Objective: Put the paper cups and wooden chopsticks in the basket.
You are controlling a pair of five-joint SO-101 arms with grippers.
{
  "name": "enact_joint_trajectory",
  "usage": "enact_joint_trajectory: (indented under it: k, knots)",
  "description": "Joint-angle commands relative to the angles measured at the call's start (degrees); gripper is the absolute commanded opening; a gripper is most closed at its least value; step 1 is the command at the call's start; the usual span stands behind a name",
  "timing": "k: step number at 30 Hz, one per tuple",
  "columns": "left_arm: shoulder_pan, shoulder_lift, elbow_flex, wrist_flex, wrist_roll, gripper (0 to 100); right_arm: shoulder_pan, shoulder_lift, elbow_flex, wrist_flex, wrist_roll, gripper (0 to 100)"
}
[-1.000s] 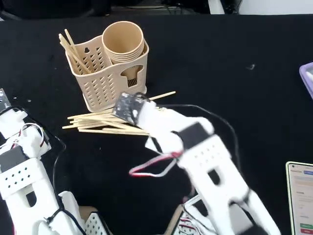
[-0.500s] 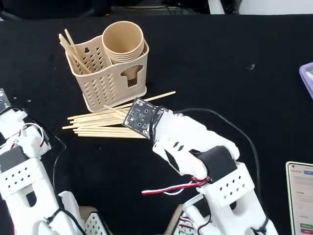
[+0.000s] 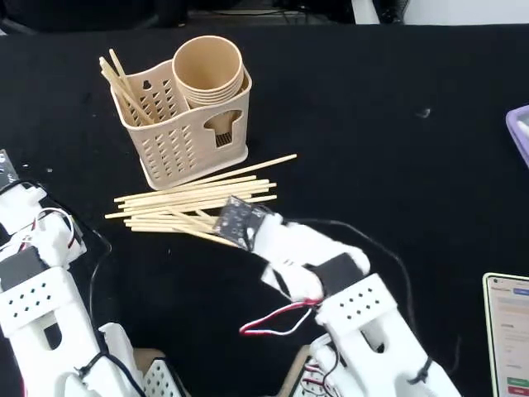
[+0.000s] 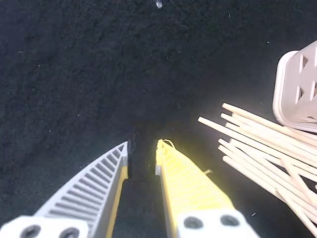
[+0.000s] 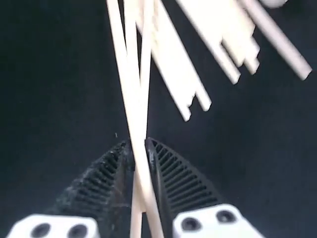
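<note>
Right tool [image 5: 137, 145] tight around chopsticks [image 5: 125, 74]

Left gripper [image 4: 142, 144] low over the black table [image 4: 74, 64], empty.
Its grey and yellow fingers [image 4: 188, 183] sit slightly apart; loose wooden chopsticks [image 4: 262, 148] lie near the yellow one, fanned beside the basket [image 4: 297, 84] corner at the frame's edge.

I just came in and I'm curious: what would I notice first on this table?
Probably the messy pile of wooden chopsticks lying on the black table just in front of the basket. The right gripper is at the pile's edge, pinching a couple of them. In the basket, stacked paper cups fill one compartment and a few more sticks lean in the other.
</note>
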Motion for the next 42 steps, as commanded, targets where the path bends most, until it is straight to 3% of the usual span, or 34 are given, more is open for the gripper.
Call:
enact_joint_trajectory:
  k: [1,7,13,20,24,34,42]
  knots:
    - [0.0,-1.0,-0.6,-0.5,-0.2,10,4.4,-1.1,1.0,-0.9,0.5,1.2]
    - [0.0,-1.0,-0.7,-0.5,-0.2,10,6.8,-1.0,1.8,2.3,0.5,12.6]
    - [0.0,-1.0,-0.7,-0.5,-0.2,10,6.5,-1.0,3.7,-1.2,0.1,13.2]
    - [0.0,-1.0,-0.7,-0.5,-0.2,10,-3.8,2.2,1.5,-1.4,-6.5,13.7]
    - [0.0,-1.0,-0.7,-0.5,-0.2,10,-10.1,10.8,-2.9,-2.9,-8.6,20.0]
    - [0.0,-1.0,-0.5,-0.5,-0.2,10,-10.2,35.1,-12.4,-12.8,-8.8,18.9]
    - [0.0,-1.0,-0.4,-0.5,-0.2,10,-4.3,32.1,-17.0,-7.5,-8.7,18.8]
